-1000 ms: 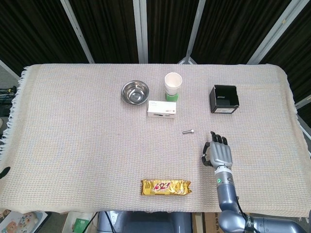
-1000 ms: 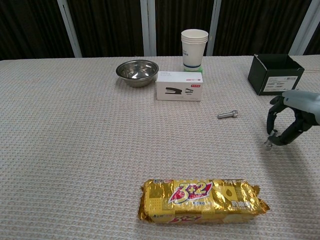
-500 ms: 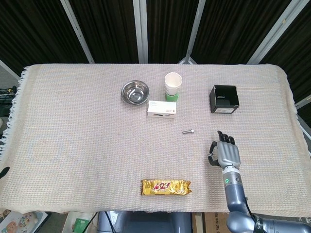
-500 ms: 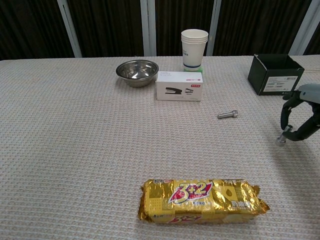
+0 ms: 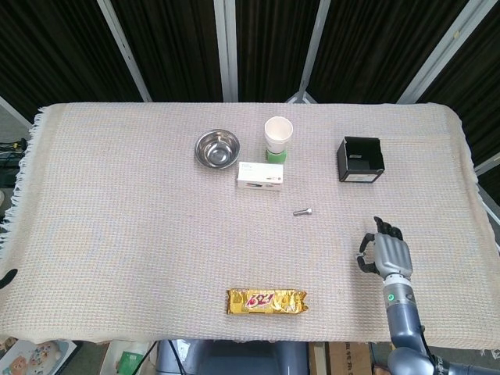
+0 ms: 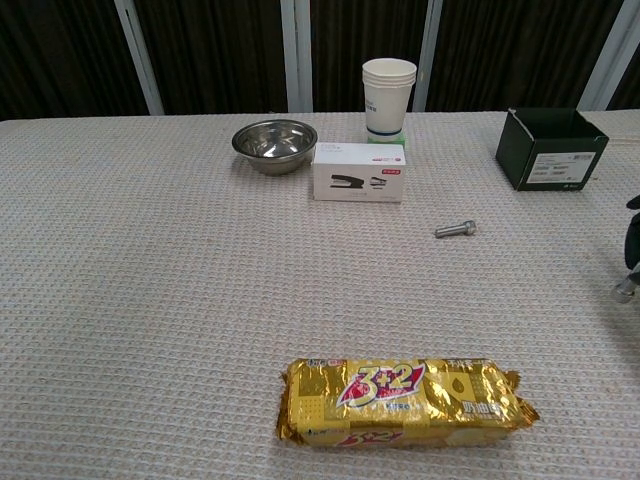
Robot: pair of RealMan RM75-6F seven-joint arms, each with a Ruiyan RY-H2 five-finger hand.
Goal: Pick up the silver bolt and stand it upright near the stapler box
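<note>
Plainly, the silver bolt (image 5: 303,212) lies flat on the desk (image 5: 117,219), long axis running nine to three, at about five o'clock from the stapler box (image 5: 260,176) and well apart from it; the right hand (image 5: 385,254) is the nearer, the bolt at its ten o'clock; its fingers point toward twelve, slightly curled, holding another silver bolt; the left hand is out of sight.

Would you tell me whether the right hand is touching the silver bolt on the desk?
Apart. The head view shows bare cloth between the right hand and the silver bolt, which lies flat.
</note>
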